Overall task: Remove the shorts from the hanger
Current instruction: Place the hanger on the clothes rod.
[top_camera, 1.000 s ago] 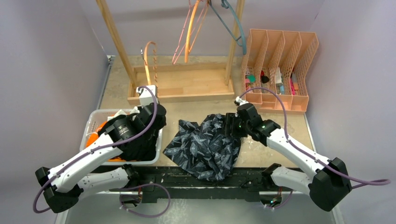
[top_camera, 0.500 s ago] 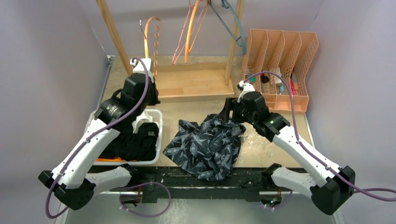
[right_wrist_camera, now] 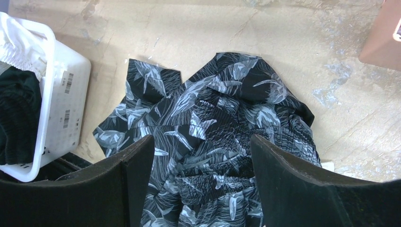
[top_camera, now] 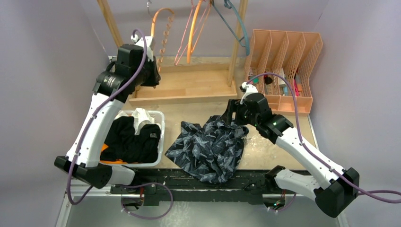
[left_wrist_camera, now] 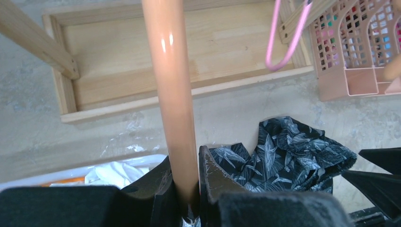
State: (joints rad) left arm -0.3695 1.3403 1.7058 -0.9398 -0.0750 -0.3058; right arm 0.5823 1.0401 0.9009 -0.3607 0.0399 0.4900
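Note:
The black-grey camo shorts (top_camera: 208,149) lie crumpled on the table, free of any hanger. My right gripper (top_camera: 231,116) hovers open over their far edge; in the right wrist view the gripper (right_wrist_camera: 202,139) has only the fabric (right_wrist_camera: 222,118) below its spread fingers. My left gripper (top_camera: 152,71) is raised at the back left, shut on a bare peach-orange hanger (top_camera: 161,21). The left wrist view shows the gripper (left_wrist_camera: 187,184) clamping the hanger's bar (left_wrist_camera: 172,85). Black shorts (top_camera: 127,142), white shorts (top_camera: 141,116) and a bit of orange shorts (top_camera: 106,150) lie in the white bin (top_camera: 161,137).
A wooden rack stands on its tray base (top_camera: 189,87) at the back, with pink and orange hangers (top_camera: 191,33) and a teal hanger (top_camera: 239,33) on it. A peach mesh file organiser (top_camera: 283,61) sits at the back right. The bin's corner (right_wrist_camera: 66,90) is left of the camo shorts.
My left arm has lifted the bare hanger from above the bin up and back toward the rack. My right gripper let go of the camo shorts, opened and rose a little.

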